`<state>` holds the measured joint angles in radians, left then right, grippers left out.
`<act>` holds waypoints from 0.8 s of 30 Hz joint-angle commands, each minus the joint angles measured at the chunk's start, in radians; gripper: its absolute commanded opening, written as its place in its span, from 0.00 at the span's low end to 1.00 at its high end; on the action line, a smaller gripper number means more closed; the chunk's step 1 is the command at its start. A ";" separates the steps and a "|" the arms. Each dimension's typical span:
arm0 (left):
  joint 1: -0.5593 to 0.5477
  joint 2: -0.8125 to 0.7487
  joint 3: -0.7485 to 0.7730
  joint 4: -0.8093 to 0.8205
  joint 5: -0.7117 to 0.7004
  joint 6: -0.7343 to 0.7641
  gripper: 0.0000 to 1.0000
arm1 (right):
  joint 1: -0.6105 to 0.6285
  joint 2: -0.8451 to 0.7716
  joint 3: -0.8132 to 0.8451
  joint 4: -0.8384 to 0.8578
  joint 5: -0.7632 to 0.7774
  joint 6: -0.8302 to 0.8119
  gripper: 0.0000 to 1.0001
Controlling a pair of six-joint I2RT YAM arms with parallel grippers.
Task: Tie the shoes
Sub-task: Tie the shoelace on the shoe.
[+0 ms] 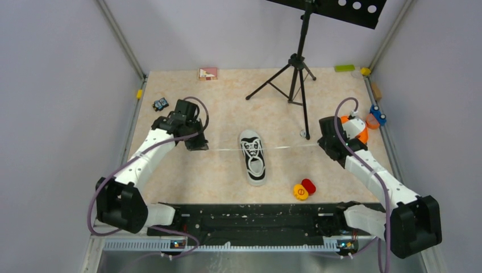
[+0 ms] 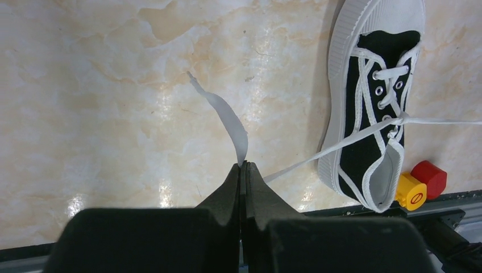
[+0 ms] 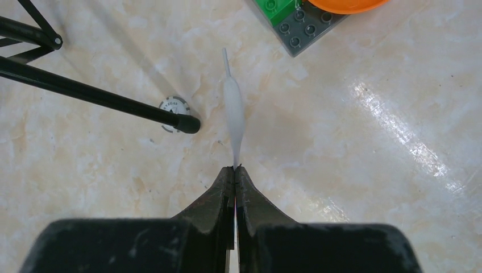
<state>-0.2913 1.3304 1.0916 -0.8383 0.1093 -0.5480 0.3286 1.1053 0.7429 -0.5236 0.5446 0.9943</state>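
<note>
The glossy beige, marble-patterned tabletop, boxed in by pale lilac walls, carries the black sneaker midway between the two sets of fingers, its white laces stretched taut sideways to each. The left gripper is pressed together on one lace end, the shoe lying right of its tips; the right gripper pinches the other end, a black tripod foot just left of and beyond its tips.
</note>
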 commanded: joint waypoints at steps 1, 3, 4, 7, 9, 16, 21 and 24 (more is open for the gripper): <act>0.026 -0.047 -0.048 0.010 -0.045 -0.018 0.00 | -0.021 -0.020 0.003 -0.014 0.063 -0.019 0.00; 0.042 -0.027 -0.098 0.045 -0.042 -0.020 0.00 | -0.025 -0.001 -0.035 0.005 0.067 -0.015 0.00; 0.047 -0.013 -0.132 0.069 -0.039 -0.022 0.00 | -0.028 0.011 -0.052 0.013 0.067 -0.011 0.00; 0.053 0.028 -0.182 0.110 -0.015 -0.037 0.00 | -0.033 0.045 -0.093 0.033 0.067 0.005 0.00; 0.053 0.046 -0.198 0.135 0.004 -0.047 0.00 | -0.037 0.060 -0.117 0.054 0.060 0.006 0.00; 0.052 0.066 -0.157 0.123 0.006 -0.028 0.00 | -0.036 0.090 -0.113 0.076 0.041 0.003 0.00; 0.052 -0.023 -0.090 0.064 -0.044 -0.005 0.00 | -0.037 0.069 -0.069 0.053 0.043 -0.006 0.00; 0.052 -0.092 -0.074 0.048 -0.088 0.000 0.00 | -0.036 0.042 -0.046 0.041 0.046 -0.017 0.00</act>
<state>-0.2462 1.3548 0.9581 -0.7532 0.1024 -0.5735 0.3111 1.1923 0.6277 -0.4767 0.5510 0.9955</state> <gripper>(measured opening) 0.006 0.009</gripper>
